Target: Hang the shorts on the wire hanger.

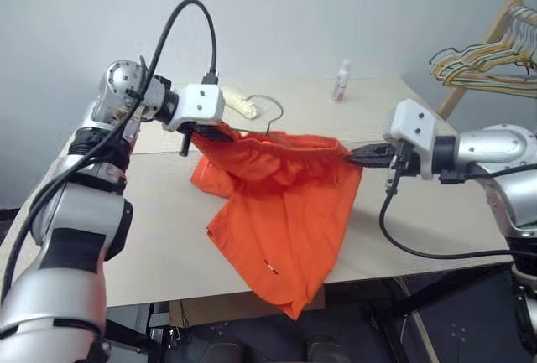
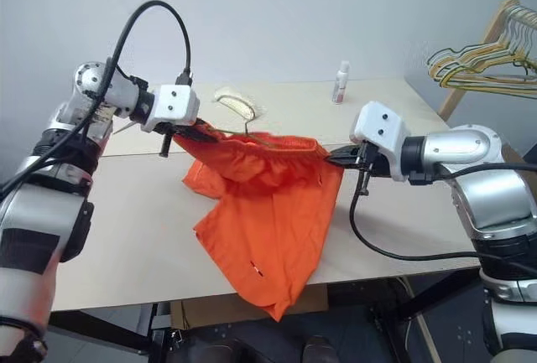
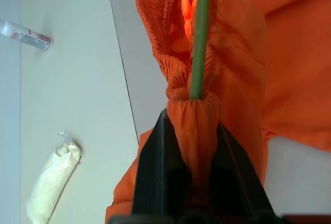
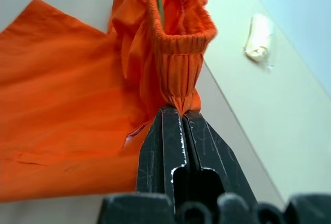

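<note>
The left gripper [image 3: 190, 131] has its two black fingers pinched on a bunched fold of gathered waistband, with a thin wire running up out of that same fold; the right gripper [image 4: 181, 125] is squeezed flat on the opposite end of the waistband. Holding both ends apart stretches the bright orange fabric shorts [image 1: 281, 212] in the air above the pale wooden table [image 1: 168, 246], the legs draping down past its front edge. The thin green wire hanger [image 1: 267, 111] sits inside the waistband, hook poking up behind, so the spread band probably keeps it seated.
</note>
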Controlling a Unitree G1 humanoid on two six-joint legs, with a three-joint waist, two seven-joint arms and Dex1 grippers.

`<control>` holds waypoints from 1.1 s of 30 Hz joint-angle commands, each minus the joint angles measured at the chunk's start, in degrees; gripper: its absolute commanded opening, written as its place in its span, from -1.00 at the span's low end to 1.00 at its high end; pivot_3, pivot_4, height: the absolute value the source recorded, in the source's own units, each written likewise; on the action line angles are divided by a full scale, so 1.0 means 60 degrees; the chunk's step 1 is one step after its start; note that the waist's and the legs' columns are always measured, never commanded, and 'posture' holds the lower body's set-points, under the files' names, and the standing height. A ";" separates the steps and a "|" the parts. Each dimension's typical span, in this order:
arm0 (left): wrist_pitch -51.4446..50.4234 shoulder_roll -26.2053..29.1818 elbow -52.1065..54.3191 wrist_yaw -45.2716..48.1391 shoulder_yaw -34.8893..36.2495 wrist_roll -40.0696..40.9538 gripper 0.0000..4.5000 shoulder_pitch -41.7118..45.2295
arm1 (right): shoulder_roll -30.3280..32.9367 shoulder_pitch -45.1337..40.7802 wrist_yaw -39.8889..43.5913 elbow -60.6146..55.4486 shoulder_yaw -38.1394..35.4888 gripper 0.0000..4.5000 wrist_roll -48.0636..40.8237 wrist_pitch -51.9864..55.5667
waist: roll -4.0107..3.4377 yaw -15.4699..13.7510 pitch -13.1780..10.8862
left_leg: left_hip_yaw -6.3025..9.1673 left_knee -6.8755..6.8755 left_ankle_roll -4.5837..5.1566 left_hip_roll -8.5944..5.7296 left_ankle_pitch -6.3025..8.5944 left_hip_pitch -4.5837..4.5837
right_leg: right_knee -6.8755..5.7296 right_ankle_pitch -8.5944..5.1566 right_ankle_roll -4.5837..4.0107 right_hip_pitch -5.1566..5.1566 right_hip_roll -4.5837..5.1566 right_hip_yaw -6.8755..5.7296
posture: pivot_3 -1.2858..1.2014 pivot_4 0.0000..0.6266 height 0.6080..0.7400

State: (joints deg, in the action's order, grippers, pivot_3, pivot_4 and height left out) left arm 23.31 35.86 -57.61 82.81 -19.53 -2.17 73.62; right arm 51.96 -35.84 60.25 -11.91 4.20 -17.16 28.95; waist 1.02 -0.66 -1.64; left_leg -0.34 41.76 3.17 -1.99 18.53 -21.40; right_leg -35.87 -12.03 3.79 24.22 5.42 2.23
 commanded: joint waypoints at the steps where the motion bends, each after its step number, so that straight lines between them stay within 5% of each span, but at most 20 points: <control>1: 0.0005 0.0050 0.0714 0.0255 0.0348 0.0113 -1.00 -0.0136 | -0.0228 -0.0219 -0.0306 -0.0248 -0.0008 -0.99 0.0372 -0.0642 | 0.0000 0.0004 0.0000 | -0.0001 0.0000 0.0000 0.0000 0.0000 -0.0001 | -0.0002 0.0000 0.0000 0.0003 0.0000 0.0002 | 0.06 -1.00 1.00; 11: -0.0355 -0.0093 0.1285 0.0246 0.0618 0.0108 -1.00 -0.0518 | -0.0524 -0.0059 -0.0187 -0.0499 0.0244 -0.99 0.0788 -0.1229 | -0.0001 0.0010 0.0000 | -0.0001 0.0000 -0.0003 -0.0001 -0.0002 0.0000 | -0.0003 0.0000 -0.0001 0.0003 0.0000 0.0002 | 0.06 -1.00 1.00; 18: -0.0598 -0.0093 0.1526 0.0176 0.0787 0.0218 -1.00 -0.0687 | -0.0692 0.0078 -0.0094 -0.0400 0.0540 -0.17 0.1145 -0.1538 | 0.0000 0.0013 0.0000 | 0.0000 0.0000 -0.0004 0.0000 -0.0002 0.0003 | -0.0005 0.0000 0.0000 -0.0002 0.0000 0.0000 | 0.06 -1.00 1.00; 33: -0.0762 -0.0287 0.2090 0.0420 0.1136 0.0502 -1.00 -0.0953 | -0.1647 -0.0139 -0.0070 0.0602 0.0560 -0.17 0.0869 -0.1204 | -0.0001 0.0024 0.0000 | 0.0000 -0.0001 -0.0051 -0.0001 -0.0029 0.0003 | -0.0004 0.0001 -0.0001 -0.0001 -0.0001 0.0001 | 0.06 -1.00 1.00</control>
State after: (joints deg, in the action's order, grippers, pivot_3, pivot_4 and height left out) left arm 18.64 34.25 -47.11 85.22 -14.77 -1.45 67.04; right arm 42.28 -34.95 59.52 -7.96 8.61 -10.45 21.33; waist 1.02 -0.51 -1.64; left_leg -0.34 41.75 2.85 -1.99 18.35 -21.38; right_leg -35.90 -12.03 3.79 24.21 5.41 2.24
